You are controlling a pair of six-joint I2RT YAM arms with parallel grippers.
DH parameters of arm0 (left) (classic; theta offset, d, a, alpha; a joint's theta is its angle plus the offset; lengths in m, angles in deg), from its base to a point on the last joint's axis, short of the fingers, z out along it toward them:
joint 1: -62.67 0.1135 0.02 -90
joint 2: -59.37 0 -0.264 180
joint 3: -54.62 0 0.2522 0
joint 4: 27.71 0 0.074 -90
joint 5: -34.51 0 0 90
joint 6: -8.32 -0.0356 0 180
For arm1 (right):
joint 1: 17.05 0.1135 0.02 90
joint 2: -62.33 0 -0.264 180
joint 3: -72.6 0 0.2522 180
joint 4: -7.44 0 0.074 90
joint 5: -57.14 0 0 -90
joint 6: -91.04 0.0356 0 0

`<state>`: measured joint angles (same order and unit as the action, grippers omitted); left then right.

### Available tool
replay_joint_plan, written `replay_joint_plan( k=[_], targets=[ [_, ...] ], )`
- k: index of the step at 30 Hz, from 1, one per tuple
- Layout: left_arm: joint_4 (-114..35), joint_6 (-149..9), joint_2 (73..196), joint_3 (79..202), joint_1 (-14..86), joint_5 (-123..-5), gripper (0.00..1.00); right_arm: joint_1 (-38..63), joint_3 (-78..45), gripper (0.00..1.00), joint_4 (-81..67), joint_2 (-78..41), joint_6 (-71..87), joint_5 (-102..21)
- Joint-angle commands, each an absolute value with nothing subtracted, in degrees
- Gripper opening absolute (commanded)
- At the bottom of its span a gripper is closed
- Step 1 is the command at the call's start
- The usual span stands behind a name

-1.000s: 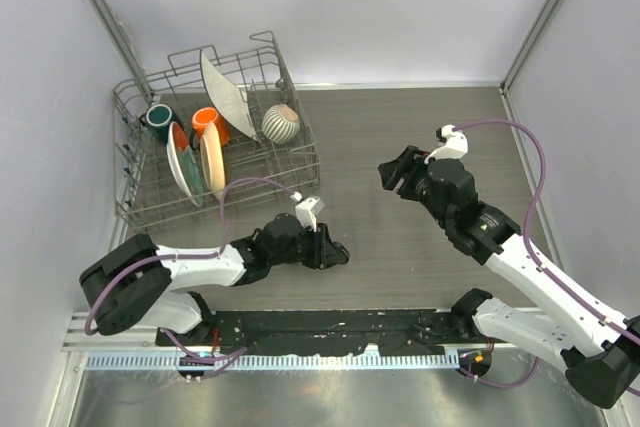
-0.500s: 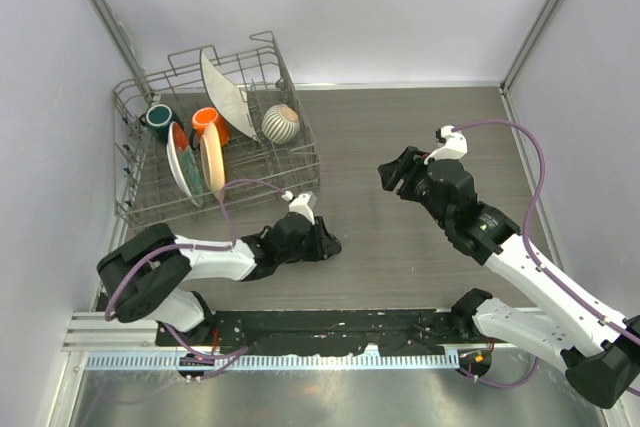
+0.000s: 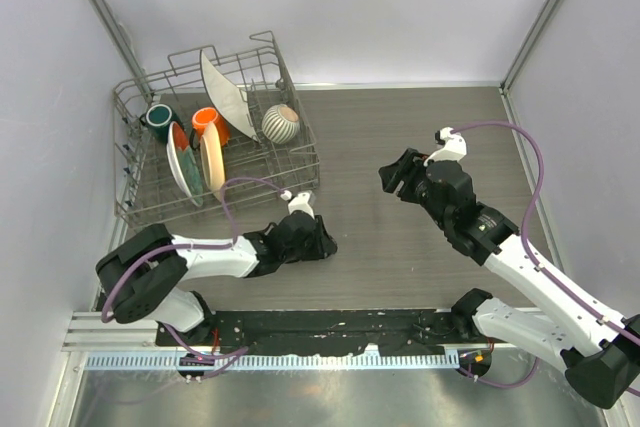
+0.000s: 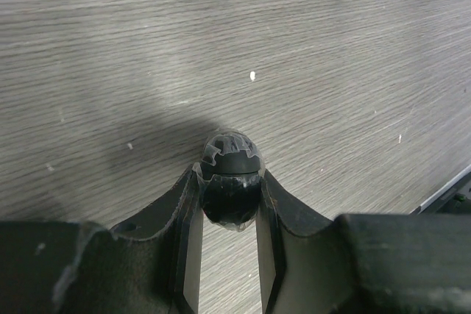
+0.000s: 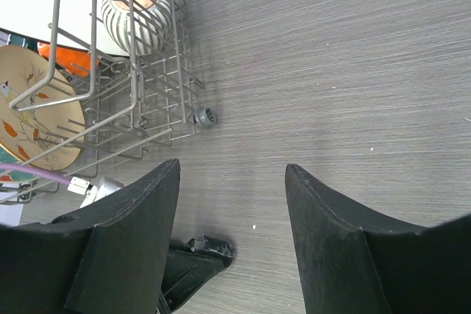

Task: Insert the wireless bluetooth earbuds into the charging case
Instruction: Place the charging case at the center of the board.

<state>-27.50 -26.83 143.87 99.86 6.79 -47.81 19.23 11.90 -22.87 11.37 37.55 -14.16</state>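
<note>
- Vs 1 s ago: left claw (image 3: 322, 245) has pulled back a little toward its own base and to the left. Its elbow is tucked in more.
- Right claw (image 3: 395, 177): no visible change, same pose over mid table.
- Left claw is clamped on a small glossy black charging case, fingers (image 4: 190, 218) pressed on both its sides.
- Right claw fingers stand well apart w/ nothing between them, only the dark grey wood-grain table (image 3: 400, 127) seen through the gap.
- Case location: in the left claw tip, low over the table's near-left part, just in front of the grey wire dish rack (image 3: 140, 209). Can't tell if it touches the table.
- Hidden: in the top view the case can't be made out, claw body covers it.
- Left wrist view: lower half of the case sits between the fingers.
- Right wrist view: left claw tip shows at the bottom edge, partly cut off by the right claw's own finger.
- Orientation: rounded end sticks out past the fingertips, pointing away from the claw. Long axis approx in line w/ the fingers, as far as visible.
</note>
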Motion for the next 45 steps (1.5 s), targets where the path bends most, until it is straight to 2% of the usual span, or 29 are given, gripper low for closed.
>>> replay_joint_plan(
  k=[1, 3, 9, 10, 15, 16, 23, 24, 27, 34, 37, 38, 40, 45],
  targets=[
    [-32.9, -28.4, 141.3, 101.2, 6.6, -44.6, 0.2, 18.8, 11.8, 0.65, -21.7, 12.8, 37.2, -13.4],
    [-34.8, -28.4, 141.6, 101.8, 6.5, -44.5, 0.2, 18.9, 11.7, 0.65, -21.7, 12.9, 37.2, -13.5],
    [-38.0, -30.0, 143.1, 104.4, 6.6, -45.8, 0.31, 18.8, 11.9, 0.65, -21.8, 13.1, 36.9, -13.6],
    [-38.2, -29.6, 143.3, 104.8, 6.6, -45.6, 0.41, 18.8, 11.9, 0.64, -21.8, 13.2, 37.1, -13.7],
    [-38.0, -29.5, 143.0, 104.7, 6.6, -45.6, 0.51, 18.7, 11.7, 0.65, -22.2, 13.2, 37.1, -13.4],
    [-38.1, -29.5, 142.6, 104.5, 6.5, -45.6, 0.58, 18.7, 11.6, 0.65, -22.2, 13.2, 37.1, -13.3],
    [-39.4, -29.9, 140.1, 104.1, 6.6, -44.9, 0.62, 18.7, 11.7, 0.64, -22.4, 13.0, 37.1, -13.3],
    [-39.6, -30.1, 139.7, 104.2, 6.6, -44.9, 0.7, 18.7, 11.7, 0.65, -22.3, 12.9, 37.1, -13.3],
    [-40.4, -30.6, 137.9, 104.2, 6.5, -44.2, 0.78, 18.7, 11.6, 0.65, -22.3, 12.8, 37.0, -13.5],
    [-42.6, -33.2, 131.9, 104.3, 5.9, -43.8, 0.81, 18.6, 11.7, 0.64, -22.3, 12.8, 37.2, -13.5],
    [-43.1, -38.2, 129.0, 106.2, 5.5, -47.7, 0.85, 18.6, 11.6, 0.65, -22.3, 12.9, 37.2, -13.3],
    [-43.3, -39.5, 128.3, 107.5, 5.5, -48.4, 0.94, 18.6, 11.6, 0.65, -22.4, 12.9, 37.3, -13.3],
    [-44.5, -42.6, 125.4, 108.6, 5.4, -49.9, 0.99, 18.6, 11.6, 0.64, -22.3, 12.9, 37.3, -13.2],
    [-44.5, -47.0, 116.1, 110.0, 5.3, -43.3, 1.0, 18.6, 11.5, 0.65, -22.3, 13.0, 37.3, -13.1]
  ],
)
